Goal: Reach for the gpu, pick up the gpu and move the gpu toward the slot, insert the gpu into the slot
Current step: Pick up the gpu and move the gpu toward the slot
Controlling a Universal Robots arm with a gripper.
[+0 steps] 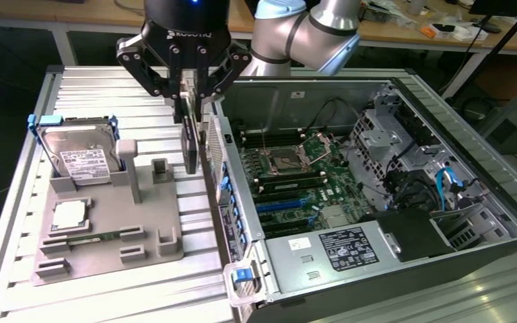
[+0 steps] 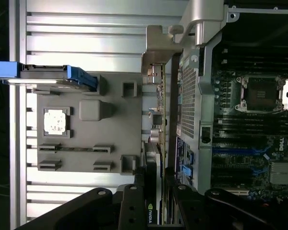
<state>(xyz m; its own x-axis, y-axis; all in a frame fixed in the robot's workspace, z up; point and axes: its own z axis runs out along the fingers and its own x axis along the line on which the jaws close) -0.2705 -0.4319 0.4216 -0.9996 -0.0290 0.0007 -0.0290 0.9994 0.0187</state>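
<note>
Now the gpu (image 1: 192,145) hangs from the fingers (image 1: 162,81), long axis level.

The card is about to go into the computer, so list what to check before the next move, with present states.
1. Grip: the gripper is shut on the gpu at its upper edge: ok.
2. Gpu hangs upright: ok.
3. Gpu over the motherboard: not ok. It hangs outside the case wall, above the gap between it and the grey fixture.
4. Gpu's lower edge free of the grey fixture: cannot tell.
5. Motherboard uncovered for access from above: ok.
</note>
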